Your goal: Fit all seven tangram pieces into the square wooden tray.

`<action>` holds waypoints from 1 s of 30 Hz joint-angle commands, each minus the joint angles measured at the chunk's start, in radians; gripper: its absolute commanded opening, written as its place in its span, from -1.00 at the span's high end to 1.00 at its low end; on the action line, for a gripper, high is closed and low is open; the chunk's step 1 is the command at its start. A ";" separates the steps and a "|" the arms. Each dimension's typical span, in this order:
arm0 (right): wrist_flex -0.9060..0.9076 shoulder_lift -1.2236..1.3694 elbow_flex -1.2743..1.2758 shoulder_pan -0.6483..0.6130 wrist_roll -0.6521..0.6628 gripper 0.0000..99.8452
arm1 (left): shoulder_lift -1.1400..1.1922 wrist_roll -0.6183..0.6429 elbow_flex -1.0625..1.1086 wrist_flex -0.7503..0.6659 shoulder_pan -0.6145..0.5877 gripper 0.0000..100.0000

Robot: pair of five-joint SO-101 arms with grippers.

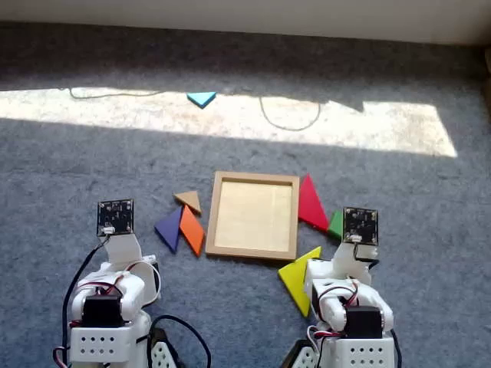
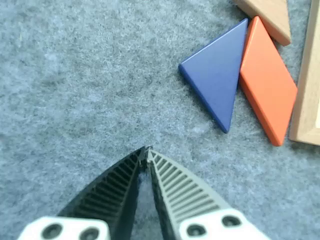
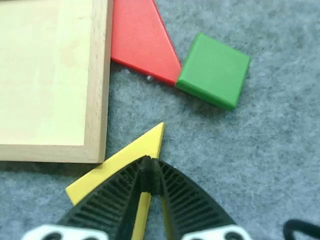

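The square wooden tray (image 1: 253,215) lies on grey carpet with nothing in it. Left of it are a tan triangle (image 1: 189,201), a dark blue triangle (image 1: 169,228) and an orange parallelogram (image 1: 192,230). On its right lie a red triangle (image 1: 310,203) and a green square (image 1: 335,224), with a yellow triangle (image 1: 299,277) at the near right corner. A light blue triangle (image 1: 201,98) lies far off. My left gripper (image 2: 146,152) is shut and empty, short of the blue triangle (image 2: 215,82). My right gripper (image 3: 147,162) is shut above the yellow triangle (image 3: 125,162).
A thin cable (image 1: 288,123) curls across a sunlit strip of carpet beyond the tray. The left arm (image 1: 107,299) and right arm (image 1: 349,307) stand at the near edge. The tray's rim (image 3: 97,100) borders the red triangle (image 3: 137,40); the green square (image 3: 214,70) touches that triangle's corner.
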 commanded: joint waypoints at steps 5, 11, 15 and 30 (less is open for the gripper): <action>0.010 -0.016 0.119 0.007 0.008 0.99 | -0.045 0.005 0.021 0.006 0.007 0.99; 0.010 -0.016 0.119 0.005 0.008 0.99 | -0.045 0.005 0.021 0.006 0.007 0.99; 0.010 -0.016 0.119 0.010 0.008 0.99 | -0.045 0.005 0.021 0.006 0.007 0.99; 0.016 0.145 -0.444 0.054 0.002 0.99 | -0.045 0.005 0.021 0.006 0.007 0.99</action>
